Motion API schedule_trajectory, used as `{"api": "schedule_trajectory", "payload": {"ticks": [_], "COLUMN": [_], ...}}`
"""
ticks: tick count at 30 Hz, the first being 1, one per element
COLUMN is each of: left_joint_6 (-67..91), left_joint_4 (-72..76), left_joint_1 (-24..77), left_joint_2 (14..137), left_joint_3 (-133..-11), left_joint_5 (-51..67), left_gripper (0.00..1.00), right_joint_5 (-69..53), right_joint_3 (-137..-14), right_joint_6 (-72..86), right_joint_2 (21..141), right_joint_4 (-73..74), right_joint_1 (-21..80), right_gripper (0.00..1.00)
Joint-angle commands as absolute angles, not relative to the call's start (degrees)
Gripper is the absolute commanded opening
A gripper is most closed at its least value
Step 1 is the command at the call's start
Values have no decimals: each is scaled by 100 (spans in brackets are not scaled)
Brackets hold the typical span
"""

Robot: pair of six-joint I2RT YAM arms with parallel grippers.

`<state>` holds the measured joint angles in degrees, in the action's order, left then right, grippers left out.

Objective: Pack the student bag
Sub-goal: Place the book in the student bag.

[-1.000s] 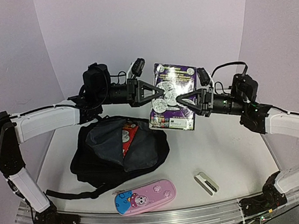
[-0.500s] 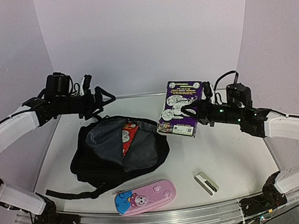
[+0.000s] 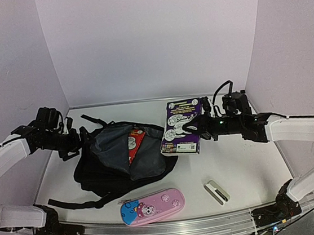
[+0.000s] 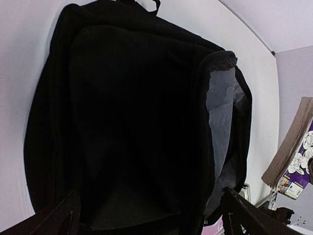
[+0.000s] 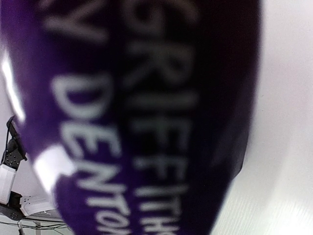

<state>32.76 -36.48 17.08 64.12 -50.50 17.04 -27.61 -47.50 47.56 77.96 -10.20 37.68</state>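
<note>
The pink pencil case (image 3: 153,206) and a small white-and-black object (image 3: 217,192) lie near my bases. The student bag (image 3: 122,161), soft black fabric, slumps open left of centre on the white surface (image 3: 242,164), its grey lining showing. My left pincer (image 3: 76,143) hovers low at its left edge, spread wide. My right arm stretches leftward, its pincer (image 3: 191,128) pinching a glossy purple book (image 3: 179,120), tilted just beside the bag.

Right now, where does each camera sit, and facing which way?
Top external: above and behind, looking down at the table; both arms show.
Left wrist: on the left arm, looking down at the student bag; its open fingers show.
Right wrist: pressed close to the purple book; no fingers discernible.
Shared: top and left wrist both show bag and book.
</note>
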Motion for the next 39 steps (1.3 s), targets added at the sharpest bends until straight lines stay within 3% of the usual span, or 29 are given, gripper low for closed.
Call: {"api": "schedule_trajectory", "payload": {"ticks": [1, 3, 6, 10, 13, 27, 39], "left_joint_6": [3752, 3877, 4087, 4179, 4087, 3436, 3580], "left_joint_4": [-2833, -2427, -1873, -1485, -1286, -1100, -678], "left_joint_1": [1707, 1705, 1711, 1707, 1703, 1700, 1705], "left_joint_2": [6137, 6079, 6086, 6271, 6228, 6262, 6413], "left_joint_3": [-4595, -4392, -4226, -4289, -4477, -5599, -5702], "left_joint_5": [2394, 2639, 2949, 3271, 3399, 4339, 4457], "left_gripper": [99, 91, 69, 23, 1, 0, 0], "right_joint_5": [-2916, -2863, -2729, -2493, -2332, -2138, -2327], "right_joint_3": [-5315, -5426, -5576, -5755, -5768, -6444, -6770], "right_joint_6": [4851, 4966, 5223, 5544, 5865, 6646, 6964], "right_joint_2": [8028, 8215, 8470, 8761, 8912, 10518, 11835], "right_joint_4": [-1546, -1548, -1577, -1746, -2097, -4284, -4722], "right_joint_1": [3998, 4090, 4222, 4352, 4404, 4783, 5189], "right_gripper": [0, 0, 0, 0, 0, 0, 0]}}
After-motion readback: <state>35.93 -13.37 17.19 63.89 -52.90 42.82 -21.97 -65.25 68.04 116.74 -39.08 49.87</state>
